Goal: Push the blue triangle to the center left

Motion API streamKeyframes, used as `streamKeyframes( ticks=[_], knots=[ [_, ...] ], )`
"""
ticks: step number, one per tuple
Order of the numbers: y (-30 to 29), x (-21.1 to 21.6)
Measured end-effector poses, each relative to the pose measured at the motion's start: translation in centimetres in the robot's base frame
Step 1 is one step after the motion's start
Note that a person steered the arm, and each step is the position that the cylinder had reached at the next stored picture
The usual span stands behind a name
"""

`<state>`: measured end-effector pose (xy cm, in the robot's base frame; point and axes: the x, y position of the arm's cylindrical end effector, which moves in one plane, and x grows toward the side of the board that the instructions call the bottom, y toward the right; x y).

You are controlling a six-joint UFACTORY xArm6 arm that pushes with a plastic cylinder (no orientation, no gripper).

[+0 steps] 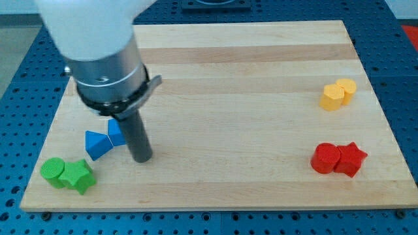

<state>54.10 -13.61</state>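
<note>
Blue triangle [97, 144] is sitting near the board's [248, 98] left edge, near side, my tip [142, 158] just clear of it at its right. No claw here, only the rod; judging by this, I'm not shoving it yet.

second blue block [116, 132]: partly hidden by rod | arm [91, 32]: cut off at top

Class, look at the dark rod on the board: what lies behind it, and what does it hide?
Behind the rod sits a second blue block, touching the blue triangle. Its right side is covered, so its shape cannot be told. My tip rests just right of both.
</note>
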Motion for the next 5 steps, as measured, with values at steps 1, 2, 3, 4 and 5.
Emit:
streamKeyframes(
  ticks=[1,2,3,4,5],
  knots=[
    [-2.7,0.0],
    [-5.1,0.0],
    [-7.3,-0.5],
    [-9.6,-1.5],
    [-10.4,-3.2]
  ],
)
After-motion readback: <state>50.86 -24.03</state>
